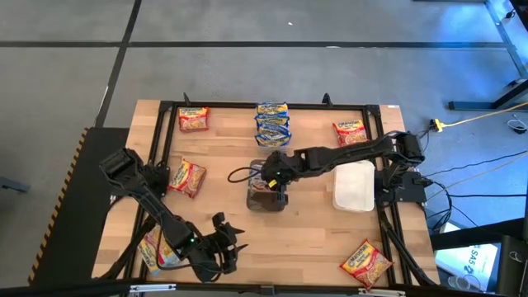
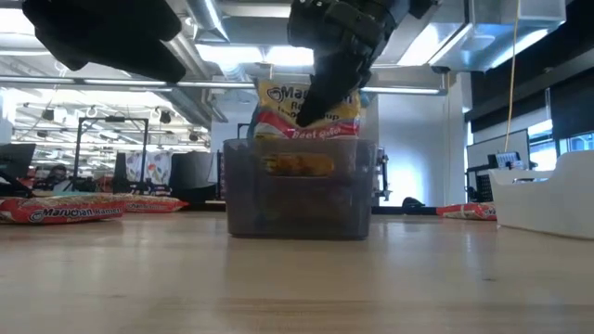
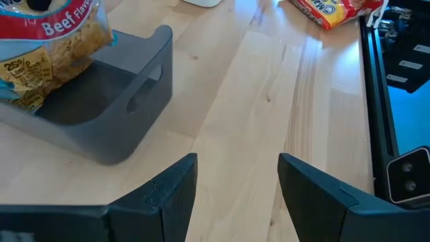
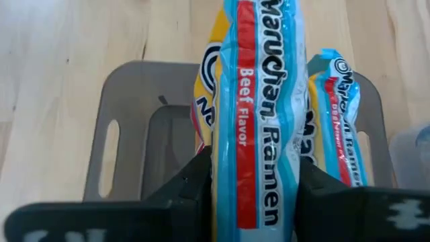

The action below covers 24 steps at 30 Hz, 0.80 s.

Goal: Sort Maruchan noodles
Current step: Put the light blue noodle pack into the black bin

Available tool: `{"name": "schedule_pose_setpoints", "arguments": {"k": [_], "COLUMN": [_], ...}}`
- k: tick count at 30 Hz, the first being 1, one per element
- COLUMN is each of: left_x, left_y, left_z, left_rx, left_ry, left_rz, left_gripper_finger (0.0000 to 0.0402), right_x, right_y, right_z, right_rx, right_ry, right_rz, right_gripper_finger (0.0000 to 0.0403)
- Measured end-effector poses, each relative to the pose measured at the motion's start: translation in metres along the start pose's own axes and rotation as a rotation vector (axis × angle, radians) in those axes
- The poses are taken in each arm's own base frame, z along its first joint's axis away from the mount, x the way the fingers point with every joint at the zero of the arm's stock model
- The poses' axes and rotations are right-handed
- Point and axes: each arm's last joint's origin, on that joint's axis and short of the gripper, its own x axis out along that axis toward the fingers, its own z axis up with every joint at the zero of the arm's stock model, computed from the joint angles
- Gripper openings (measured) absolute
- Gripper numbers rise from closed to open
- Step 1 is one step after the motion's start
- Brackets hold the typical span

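Right now your right gripper (image 4: 254, 181) pinches a Beef Flavor packet (image 4: 254, 101) on its edge, one finger on each flat side; it holds the packet upright above the grey bin (image 1: 266, 195) in the middle of the table (image 1: 313, 239); in the low view the packet (image 2: 311, 111) stands partly above the bin's rim, and its lower part sits inside the bin (image 2: 299, 190). A second packet (image 4: 339, 114) stands on edge in the same bin, just beside the held one; the bin has a slot handle in its side wall.

You can see the other noodles spread over the table: a stack of blue-labelled packets (image 1: 272, 124) at the far edge, one red-orange packet (image 1: 193, 119) at the far left corner, one (image 1: 350, 130) at the far right, one (image 1: 187, 176) left of the bin, one (image 1: 366, 262) near the right front corner, and one (image 1: 153, 250) at the left front, partly under the left arm.

A white tub (image 1: 355, 186) lies just right of the bin, under the right arm.

Your left gripper (image 3: 236, 195) waits well above bare wood at the front left; its fingers are spread apart and hold nothing.
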Motion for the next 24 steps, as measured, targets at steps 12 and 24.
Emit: {"name": "schedule_pose_setpoints", "arguments": {"k": [12, 24], "left_x": [0.0, 0.001], "left_y": [-0.001, -0.002], "left_z": [0.001, 0.002], "left_rx": [-0.008, -0.023], "left_ry": [-0.007, -0.015], "left_rz": [-0.008, -0.014], "left_gripper_finger": [0.0202, 0.0202], "right_x": [0.028, 0.034], "right_y": [-0.001, -0.003], "right_z": [-0.011, -0.011], "right_rx": [-0.007, 0.002], "right_ry": [0.084, 0.08], "right_rz": [-0.021, -0.081], "right_gripper_finger": [0.0099, 0.0146]}}
